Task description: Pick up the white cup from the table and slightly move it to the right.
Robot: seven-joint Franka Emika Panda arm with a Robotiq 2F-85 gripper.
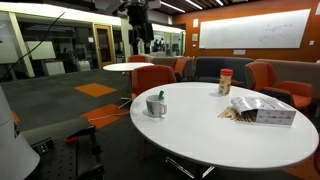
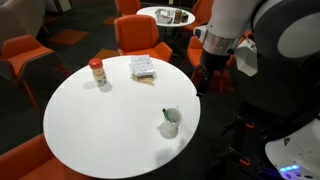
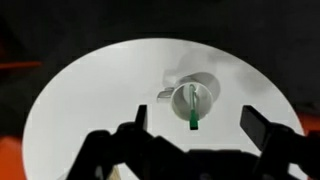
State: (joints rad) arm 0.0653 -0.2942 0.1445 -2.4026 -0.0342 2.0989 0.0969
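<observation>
Jaws apart above small white handled mug on round white tabletop; best lowered centred, straddling its rim.

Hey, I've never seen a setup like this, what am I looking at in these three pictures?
It is a robot arm with a two-fingered gripper, open and holding nothing. Two pictures come from cameras standing in the room; the third comes from a camera on the arm's wrist, looking down. On the round white table stand a white cup with something green in it, a red-and-white canister and a white box with wooden stirrers. The gripper hangs above the cup.
</observation>
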